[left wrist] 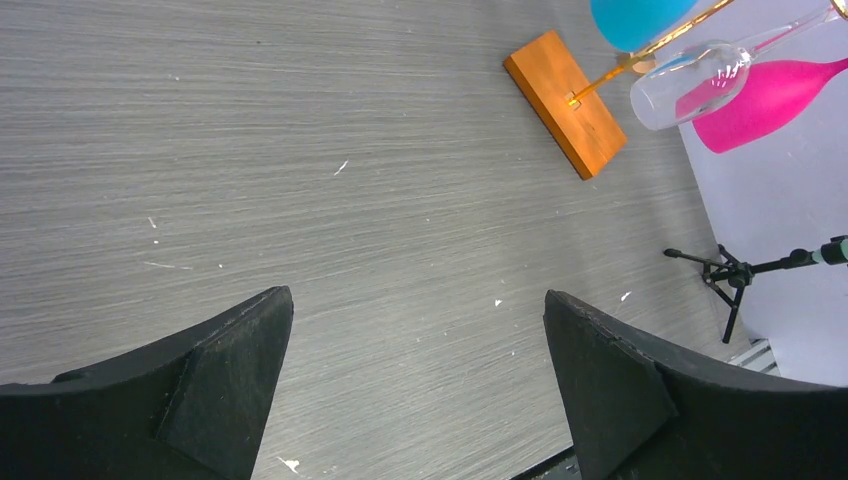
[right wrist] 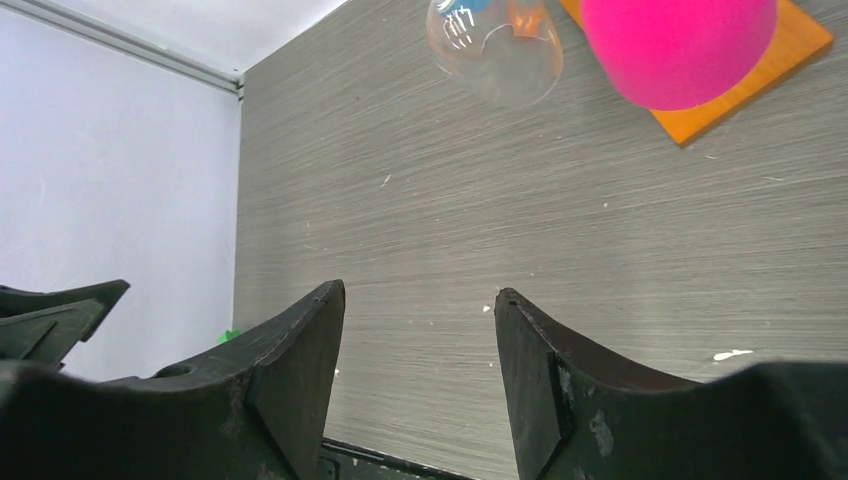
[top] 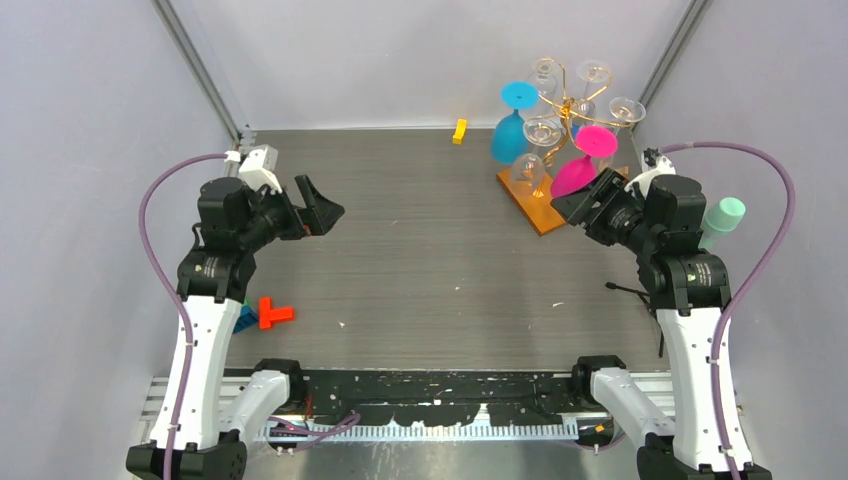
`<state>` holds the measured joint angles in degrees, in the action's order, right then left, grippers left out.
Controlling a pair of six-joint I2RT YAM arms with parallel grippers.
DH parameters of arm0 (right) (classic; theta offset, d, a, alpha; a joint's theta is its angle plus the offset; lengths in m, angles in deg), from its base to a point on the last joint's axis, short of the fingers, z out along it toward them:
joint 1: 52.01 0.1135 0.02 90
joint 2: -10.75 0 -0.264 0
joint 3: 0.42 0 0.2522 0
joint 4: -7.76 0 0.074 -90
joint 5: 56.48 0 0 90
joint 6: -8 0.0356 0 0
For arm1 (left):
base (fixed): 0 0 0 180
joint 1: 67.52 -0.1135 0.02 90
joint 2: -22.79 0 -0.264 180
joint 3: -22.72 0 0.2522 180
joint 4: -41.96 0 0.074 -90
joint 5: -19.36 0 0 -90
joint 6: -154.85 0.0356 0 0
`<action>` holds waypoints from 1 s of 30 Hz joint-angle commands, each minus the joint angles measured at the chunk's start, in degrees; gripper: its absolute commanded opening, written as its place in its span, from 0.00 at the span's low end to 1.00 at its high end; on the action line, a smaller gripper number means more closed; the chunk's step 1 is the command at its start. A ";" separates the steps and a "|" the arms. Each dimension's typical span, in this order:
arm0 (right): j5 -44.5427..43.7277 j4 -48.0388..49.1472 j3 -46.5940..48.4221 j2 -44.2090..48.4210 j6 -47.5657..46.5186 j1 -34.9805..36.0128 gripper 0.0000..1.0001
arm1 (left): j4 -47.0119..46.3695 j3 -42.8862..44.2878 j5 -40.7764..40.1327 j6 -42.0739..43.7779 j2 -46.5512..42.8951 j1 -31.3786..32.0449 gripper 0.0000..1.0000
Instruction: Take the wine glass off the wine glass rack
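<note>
The wine glass rack (top: 566,104) is a gold wire stand on an orange-brown wooden base (top: 541,213) at the back right. A blue glass (top: 510,132), a pink glass (top: 583,164) and several clear glasses (top: 543,131) hang on it upside down. My right gripper (top: 584,201) is open and empty, right beside the pink glass, above the base. In the right wrist view the open gripper (right wrist: 420,292) sits below a clear glass (right wrist: 495,45) and the pink glass (right wrist: 675,45). My left gripper (top: 330,208) is open and empty at the left, far from the rack (left wrist: 565,115).
A yellow block (top: 459,131) lies by the back wall. A red block (top: 272,313) and a blue one (top: 245,318) lie near the left arm. A mint green cylinder (top: 722,220) stands right of the right arm. A small black tripod (left wrist: 730,275) lies near it.
</note>
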<state>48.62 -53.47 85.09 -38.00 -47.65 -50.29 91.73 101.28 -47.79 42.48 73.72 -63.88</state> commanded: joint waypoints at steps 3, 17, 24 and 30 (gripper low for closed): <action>3.98 7.10 -1.41 0.44 5.20 0.19 0.63 | -2.47 0.26 0.71 -0.83 -0.41 0.10 1.00; -1.23 22.20 -2.93 -1.34 25.90 0.25 0.71 | -2.30 -2.60 2.78 0.93 -2.55 0.14 1.00; -12.15 25.49 -3.23 -2.55 36.22 0.86 0.71 | -3.17 -4.11 3.27 0.60 -3.16 0.14 1.00; -14.38 25.03 -1.28 -8.77 37.29 3.30 0.66 | -4.03 -4.95 3.34 -0.01 -2.86 0.17 1.00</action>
<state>38.19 -31.13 81.85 -43.16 -12.96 -48.85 91.23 96.71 -45.89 42.67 71.34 -63.88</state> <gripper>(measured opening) 0.666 0.994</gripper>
